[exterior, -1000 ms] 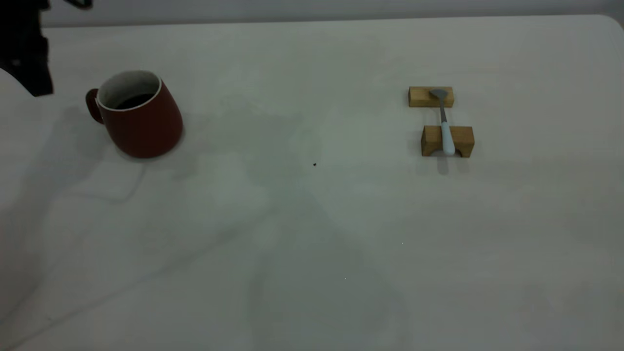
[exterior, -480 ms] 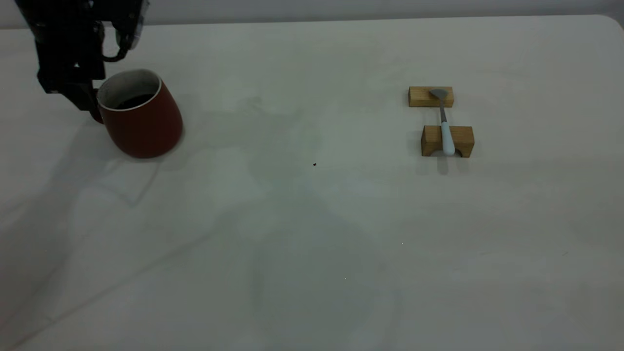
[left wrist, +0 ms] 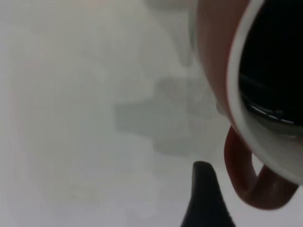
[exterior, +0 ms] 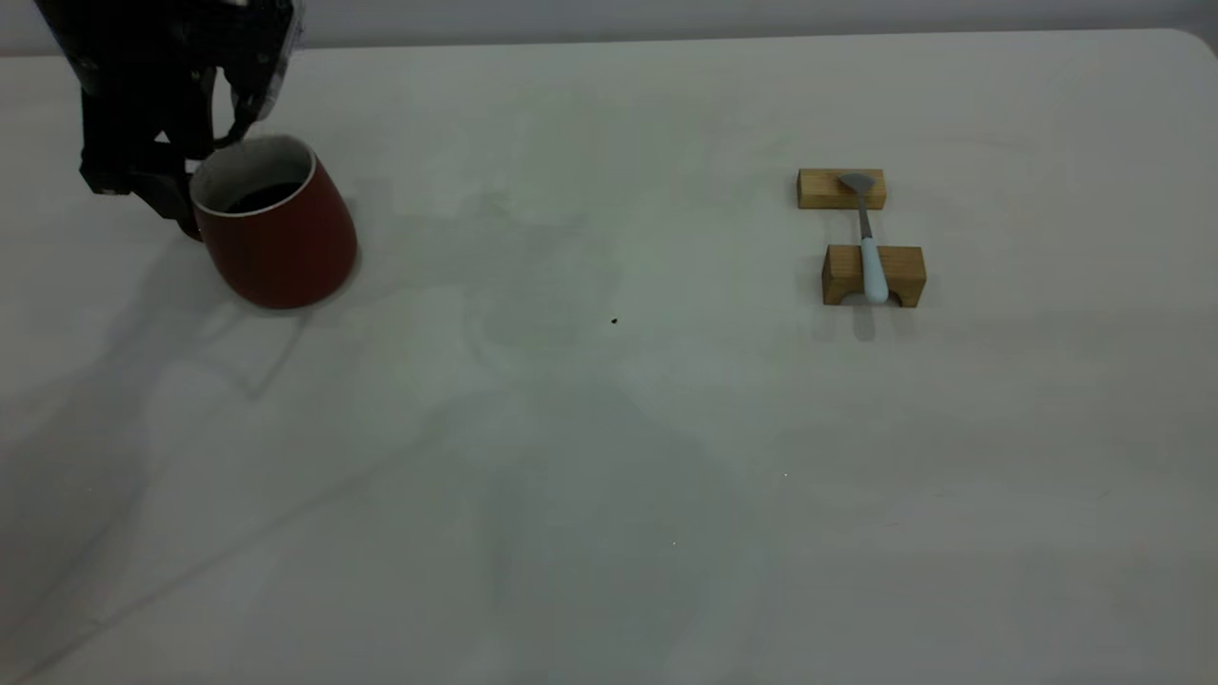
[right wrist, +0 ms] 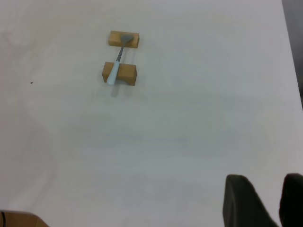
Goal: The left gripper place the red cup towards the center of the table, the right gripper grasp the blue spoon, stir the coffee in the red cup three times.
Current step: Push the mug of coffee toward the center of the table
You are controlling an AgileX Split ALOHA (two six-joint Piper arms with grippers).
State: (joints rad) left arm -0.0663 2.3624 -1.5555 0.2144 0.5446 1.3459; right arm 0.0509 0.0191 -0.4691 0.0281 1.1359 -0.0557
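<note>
The red cup (exterior: 276, 233) stands at the far left of the table (exterior: 609, 457), with dark coffee (exterior: 259, 197) inside. My left gripper (exterior: 176, 205) is down at the cup's handle and hides it in the exterior view. In the left wrist view one black finger (left wrist: 204, 201) stands just beside the handle (left wrist: 251, 189), not touching it, and the other finger is out of frame. The blue spoon (exterior: 871, 257) lies across two wooden blocks at the right. My right gripper (right wrist: 275, 201) hangs well away from the spoon (right wrist: 113, 73) and holds nothing.
The two wooden blocks (exterior: 874, 274) (exterior: 841, 188) stand apart, one bearing the spoon's handle and the other its bowl. A small dark speck (exterior: 614, 321) lies near the table's middle. Bare tabletop stretches between cup and spoon.
My left arm came in from the far left edge to the cup's handle. Over the last half second it only settled slightly. Cup and spoon have not moved.
</note>
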